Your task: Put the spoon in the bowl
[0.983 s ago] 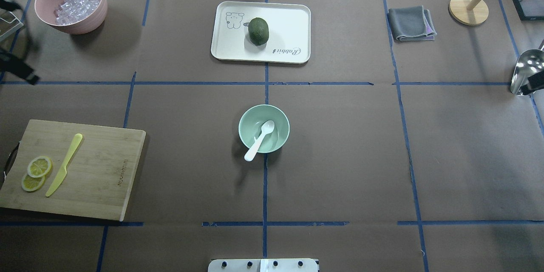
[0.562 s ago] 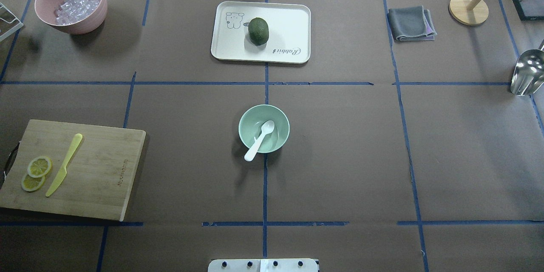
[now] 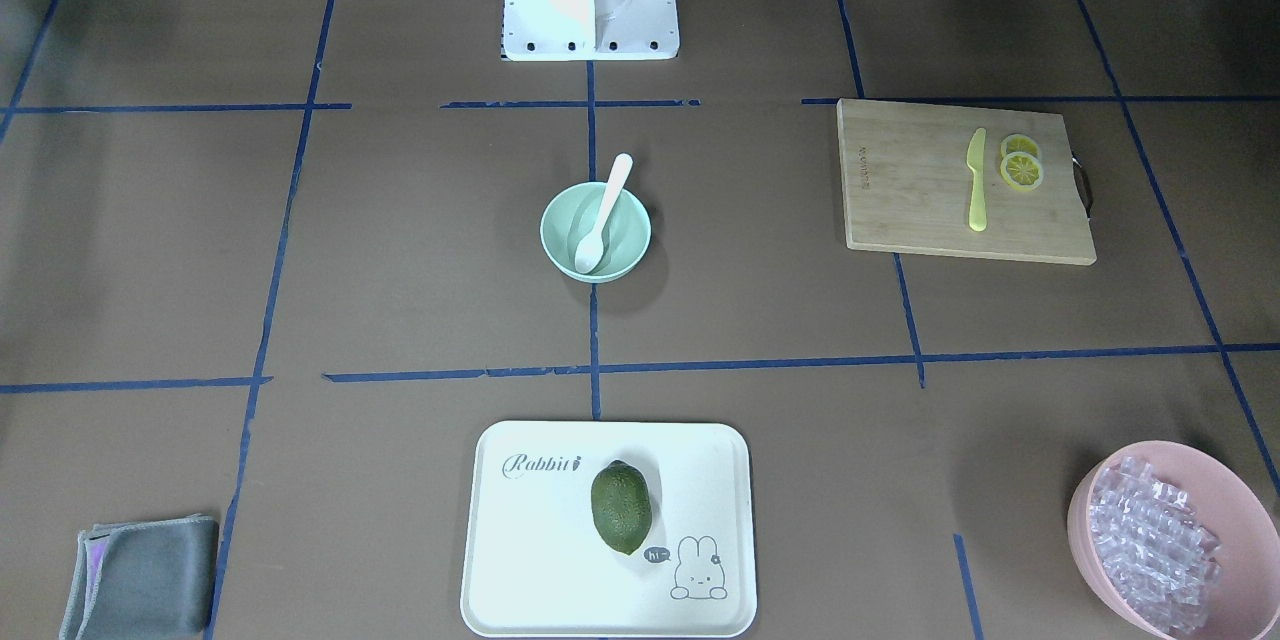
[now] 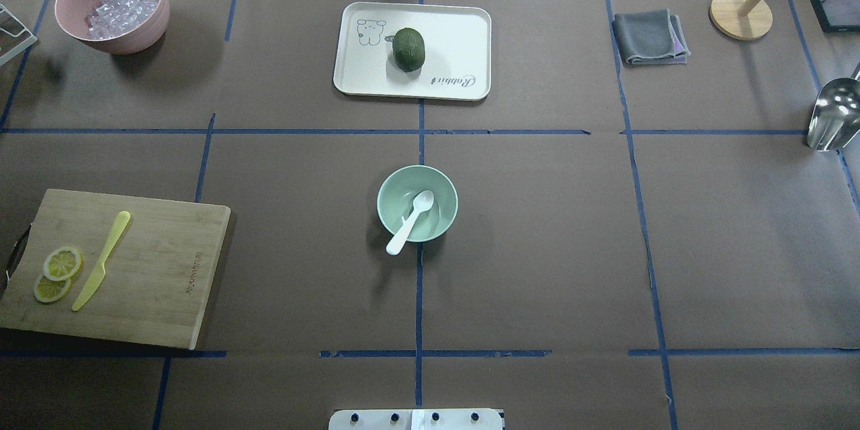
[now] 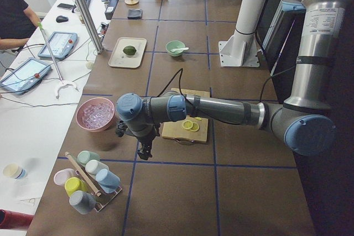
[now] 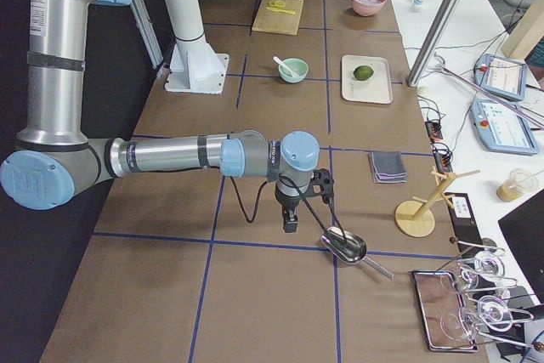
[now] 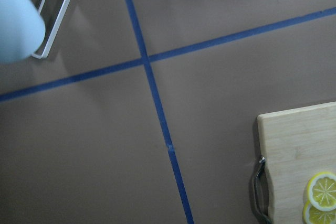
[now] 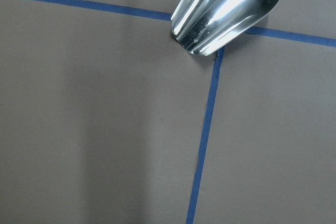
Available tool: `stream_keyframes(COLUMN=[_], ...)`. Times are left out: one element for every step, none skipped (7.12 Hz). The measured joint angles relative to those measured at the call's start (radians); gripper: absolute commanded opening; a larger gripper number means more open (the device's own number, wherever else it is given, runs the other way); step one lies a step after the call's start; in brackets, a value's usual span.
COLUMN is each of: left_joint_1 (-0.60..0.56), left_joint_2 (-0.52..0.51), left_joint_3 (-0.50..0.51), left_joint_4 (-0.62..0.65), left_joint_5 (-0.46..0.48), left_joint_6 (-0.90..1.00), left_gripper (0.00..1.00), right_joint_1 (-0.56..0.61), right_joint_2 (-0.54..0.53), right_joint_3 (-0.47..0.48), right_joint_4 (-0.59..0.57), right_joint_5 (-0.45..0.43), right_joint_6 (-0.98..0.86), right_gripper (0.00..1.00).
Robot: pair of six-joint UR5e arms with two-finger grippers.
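Observation:
The white spoon [image 4: 411, 218] lies in the mint-green bowl [image 4: 386, 191] at the table's middle, scoop inside and handle leaning over the near rim. The front view shows the same: spoon [image 3: 600, 215], bowl [image 3: 555, 220]. Neither gripper is near it. My left gripper [image 5: 145, 150] shows only in the exterior left view, well above the table beside the cutting board. My right gripper [image 6: 291, 225] shows only in the exterior right view, beside the metal scoop. I cannot tell whether either is open or shut.
A pink bowl of clear cubes [image 4: 112, 5] stands far left. A cutting board [image 4: 154, 275] holds a yellow knife [image 4: 102, 259] and lemon slices. A white tray [image 4: 457, 33] holds a green fruit [image 4: 409, 49]. A grey cloth [image 4: 650, 37], wooden stand [image 4: 741, 13] and metal scoop [image 4: 833, 114] are right.
Both arms' dark ends, seen at the overhead view's left and right edges a second ago, have left that view. The spoon and bowl have not moved.

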State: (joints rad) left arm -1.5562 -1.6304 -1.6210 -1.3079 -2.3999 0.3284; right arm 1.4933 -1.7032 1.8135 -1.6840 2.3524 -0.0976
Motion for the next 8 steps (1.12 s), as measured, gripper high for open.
stream_keyframes(left_joint_1=[-0.010,-0.021,-0.028,-0.032,-0.034,-0.034,-0.034,-0.033], left_joint_2=[0.010,0.016,0.021,0.034,0.053,0.068,0.084,0.095], left_joint_3=[-0.007,-0.017,-0.033,-0.054,-0.077,-0.089,-0.093,-0.105], left_joint_4=[0.000,-0.002,-0.002,-0.001,-0.001,-0.002,-0.007,-0.009], left_joint_5=[0.001,0.004,0.007,0.017,0.053,0.085,0.087,0.080], left_joint_6=[-0.045,-0.087,-0.107,-0.118,-0.123,-0.123,-0.119,-0.116], left_gripper=[1.00,1.00,1.00,1.00,1.00,1.00,1.00,1.00], right_joint_1=[0.000,0.001,0.001,0.001,0.001,0.000,0.000,0.000], right_joint_2=[-0.002,-0.003,-0.003,-0.003,-0.001,0.003,0.008,0.010], right_joint_3=[0.000,-0.003,-0.005,-0.008,-0.012,-0.018,-0.021,-0.026], right_joint_4=[0.001,0.001,0.002,0.003,0.004,0.004,0.004,0.004], right_joint_5=[-0.005,-0.007,-0.007,-0.008,-0.009,-0.010,-0.010,-0.011], right_joint_6=[0.004,0.006,0.007,0.007,0.006,0.006,0.008,0.010], right_gripper=[1.00,1.00,1.00,1.00,1.00,1.00,1.00,1.00])
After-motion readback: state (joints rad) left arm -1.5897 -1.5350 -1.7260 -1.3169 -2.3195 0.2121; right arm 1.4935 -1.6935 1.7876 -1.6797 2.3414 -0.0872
